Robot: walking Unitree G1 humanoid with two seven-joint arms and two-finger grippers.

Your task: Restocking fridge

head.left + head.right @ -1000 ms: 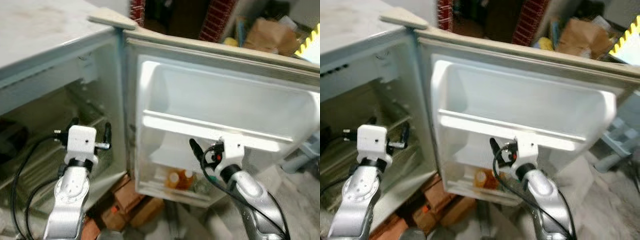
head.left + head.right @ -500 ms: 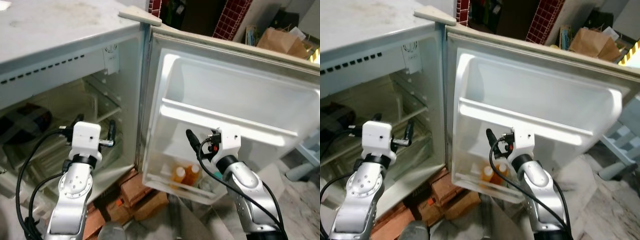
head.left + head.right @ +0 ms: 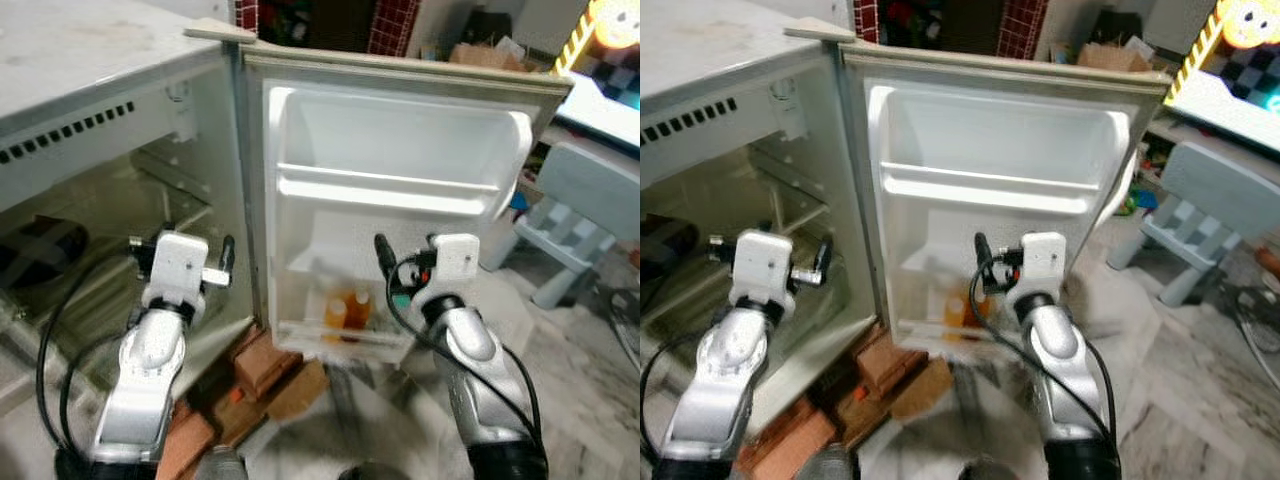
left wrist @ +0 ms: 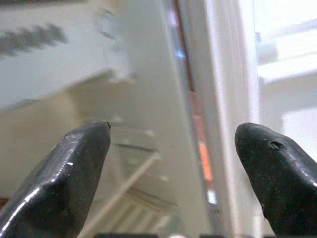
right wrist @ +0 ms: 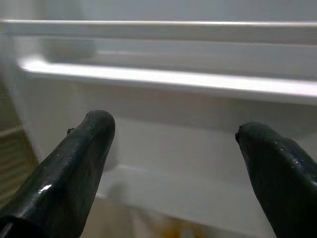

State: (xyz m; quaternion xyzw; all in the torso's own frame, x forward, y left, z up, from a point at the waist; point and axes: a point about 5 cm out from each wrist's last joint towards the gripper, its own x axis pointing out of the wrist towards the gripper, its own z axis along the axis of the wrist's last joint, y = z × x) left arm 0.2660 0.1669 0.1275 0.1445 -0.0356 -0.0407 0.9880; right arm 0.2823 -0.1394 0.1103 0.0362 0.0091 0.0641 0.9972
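Pale marble-patterned floor (image 3: 590, 400) runs under everything, with red bricks (image 3: 262, 362) stacked on it beneath the fridge. On my left the fridge (image 3: 90, 60) stands open, its flat grey top dusty and a row of vent slots along its upper front edge. Inside the body I see wire shelves (image 3: 175, 175) and something dark lying low at the far left that I cannot make out. My left claw (image 3: 180, 258) is raised in front of that open compartment, close to its right wall; the wrist view shows my left fingers (image 4: 79, 163) spread wide apart with nothing between them, looking at the seam where the body meets the door.

To the right of it the fridge door (image 3: 390, 170) hangs wide open, white inside, with a bare upper rack (image 3: 385, 185) across it. Low in the door's bottom rack stand two orange bottles (image 3: 346, 310), side by side. My right claw (image 3: 405, 262) is held up just before the door, near and slightly above the bottles, its fingers (image 5: 74, 163) also well apart and holding nothing.

Behind the door are a red brick wall (image 3: 392, 22) and brown cardboard boxes (image 3: 480, 55). Farther right stands a small grey chair (image 3: 585, 210), with a lit screen showing a checkered pattern beyond it.
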